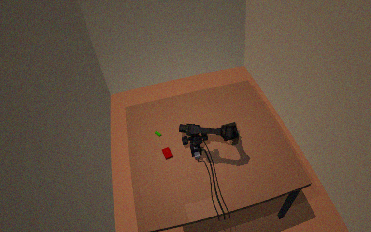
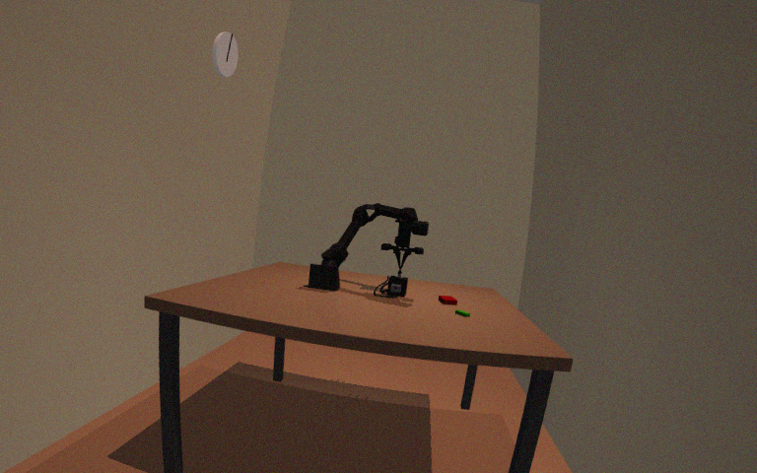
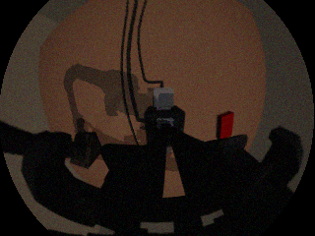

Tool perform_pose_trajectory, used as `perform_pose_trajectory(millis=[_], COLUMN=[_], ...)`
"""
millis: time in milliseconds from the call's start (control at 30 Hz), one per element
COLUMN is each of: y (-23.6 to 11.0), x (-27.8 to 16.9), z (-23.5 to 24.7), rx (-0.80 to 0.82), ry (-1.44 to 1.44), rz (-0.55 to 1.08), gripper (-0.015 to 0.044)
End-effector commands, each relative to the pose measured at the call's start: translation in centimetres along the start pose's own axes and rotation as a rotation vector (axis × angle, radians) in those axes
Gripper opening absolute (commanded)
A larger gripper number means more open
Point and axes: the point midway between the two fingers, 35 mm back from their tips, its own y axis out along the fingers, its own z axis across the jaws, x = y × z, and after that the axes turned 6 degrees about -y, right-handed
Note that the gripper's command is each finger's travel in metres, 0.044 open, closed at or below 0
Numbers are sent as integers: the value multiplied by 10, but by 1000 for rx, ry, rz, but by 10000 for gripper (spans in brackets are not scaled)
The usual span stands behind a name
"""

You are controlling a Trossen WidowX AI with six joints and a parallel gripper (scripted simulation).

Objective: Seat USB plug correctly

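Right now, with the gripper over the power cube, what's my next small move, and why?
Probably a short straight lift. The gripper is shut on the USB plug above the power cube; whether it has been turned yet is unclear, and it must clear the socket before turning.

Wooden table [image 1: 246,114], power cube [image 2: 397,286], red block [image 1: 167,152], green block [image 1: 157,133]

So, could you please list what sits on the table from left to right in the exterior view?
Arm base → power cube, with the gripper shut on the USB plug directly above it → red block → green block.
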Motion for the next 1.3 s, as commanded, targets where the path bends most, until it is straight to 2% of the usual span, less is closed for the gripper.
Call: perform_pose_trajectory(millis=[0,1267], y=[1,5], x=[1,1], z=[0,0], rx=[-2,-2], ry=[4,4], rz=[-4,-4], gripper=[0,0])
